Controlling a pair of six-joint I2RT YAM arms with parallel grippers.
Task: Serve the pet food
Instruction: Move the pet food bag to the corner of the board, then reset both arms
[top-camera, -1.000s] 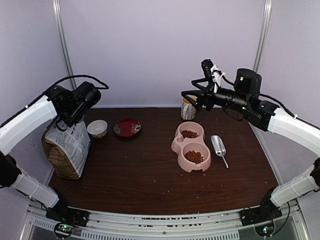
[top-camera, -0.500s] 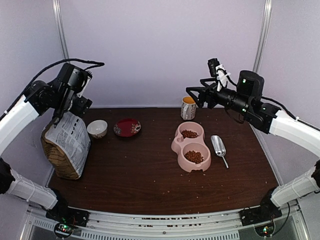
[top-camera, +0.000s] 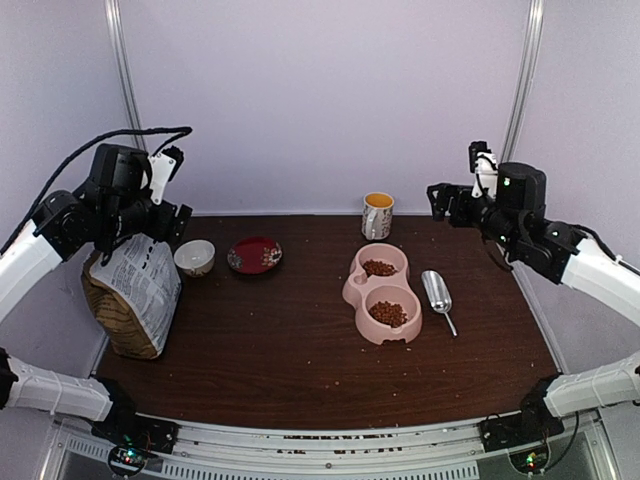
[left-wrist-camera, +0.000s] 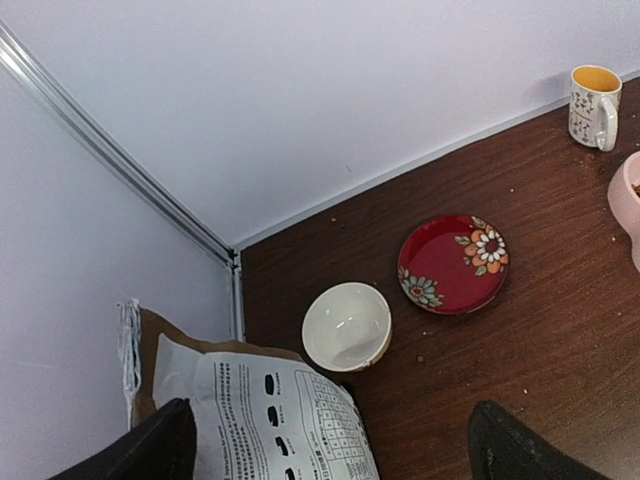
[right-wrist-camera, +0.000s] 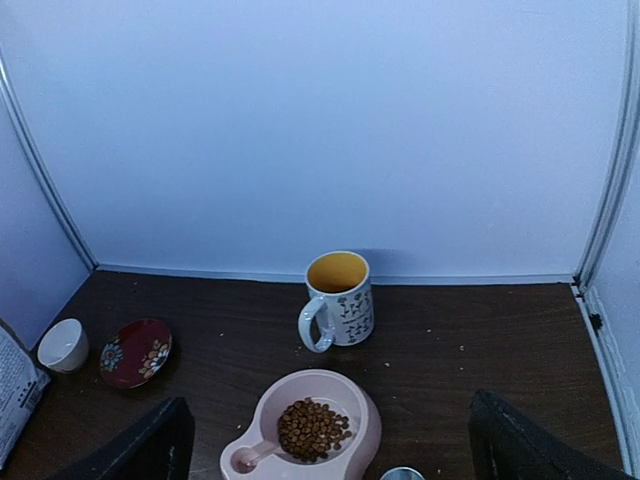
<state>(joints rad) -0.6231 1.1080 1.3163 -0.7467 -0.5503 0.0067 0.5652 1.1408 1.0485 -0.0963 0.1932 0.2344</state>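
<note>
The left claw (left-wrist-camera: 330, 445) stands wide open above the paper bag (top-camera: 135, 295) at the left edge of the counter (top-camera: 280, 345). The pet food (top-camera: 379, 268) lies in both cups of the pink bowl (top-camera: 352, 290). The right claw (right-wrist-camera: 335, 440), also wide open, hovers right of the mug (top-camera: 377, 215).
</note>
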